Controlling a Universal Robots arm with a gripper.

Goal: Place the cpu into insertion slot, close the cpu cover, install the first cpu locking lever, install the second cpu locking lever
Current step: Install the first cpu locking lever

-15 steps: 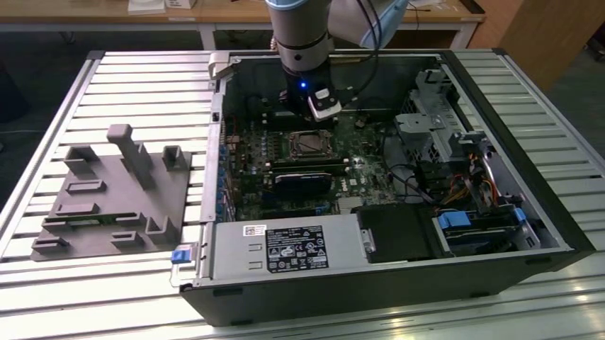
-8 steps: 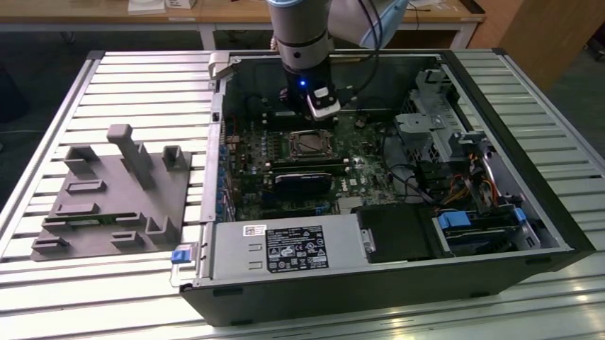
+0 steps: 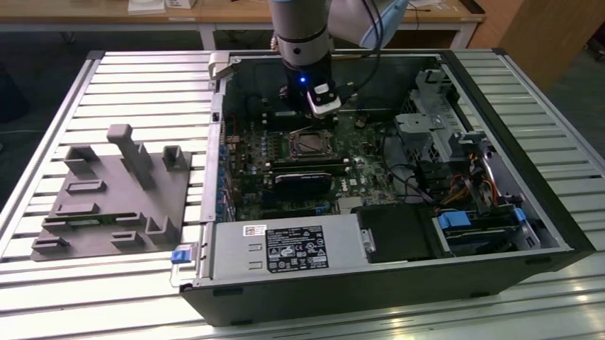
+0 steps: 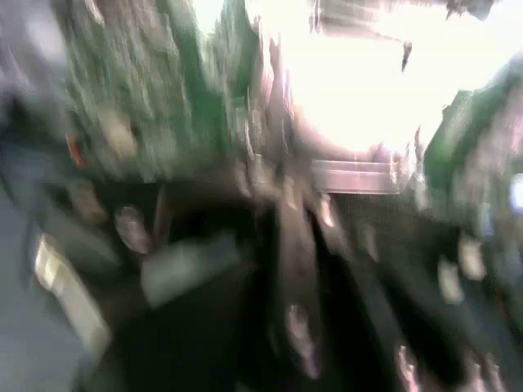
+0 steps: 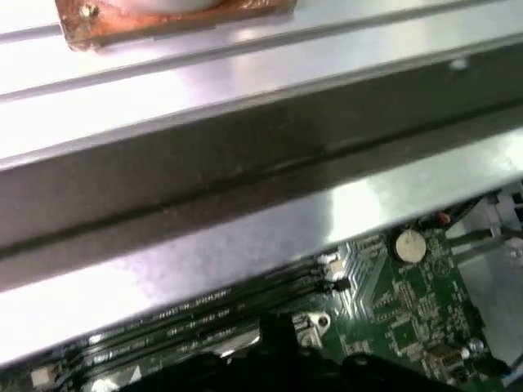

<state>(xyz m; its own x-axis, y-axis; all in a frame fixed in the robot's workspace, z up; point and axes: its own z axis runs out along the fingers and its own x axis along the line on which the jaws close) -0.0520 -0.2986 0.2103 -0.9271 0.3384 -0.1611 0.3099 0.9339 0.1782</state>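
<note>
**A:** Exterior view first: where is the gripper?

**B:** The gripper (image 3: 321, 108), a black-and-silver head on the grey arm (image 3: 300, 28), hangs inside the open black computer case (image 3: 378, 297). It is just above the insertion slot (image 3: 309, 144), a small square socket with a dark centre and thin metal rim on the green circuit board (image 3: 359, 170). Its jaws are shut on nothing; I cannot tell whether the cpu sits in that slot.

**A:** And the grey moulded fixture plate (image 3: 113, 191)?

**B:** Right beside the case, on the slatted metal table (image 3: 142, 78), at the exterior view's left.

**A:** Second wrist view?

**B:** Blurred; the circuit board (image 4: 139, 106) and glare.

**A:** First wrist view?

**B:** A silvery metal bar (image 5: 245, 147) crosses above long black memory slots (image 5: 204, 314) and a round silver coin cell (image 5: 409, 245).

**A:** How would the cpu handle?

**B:** Light, stiff and thin, I judge, with a fragile underside. Take it by opposite edges, kept level, never by the contact face.
</note>
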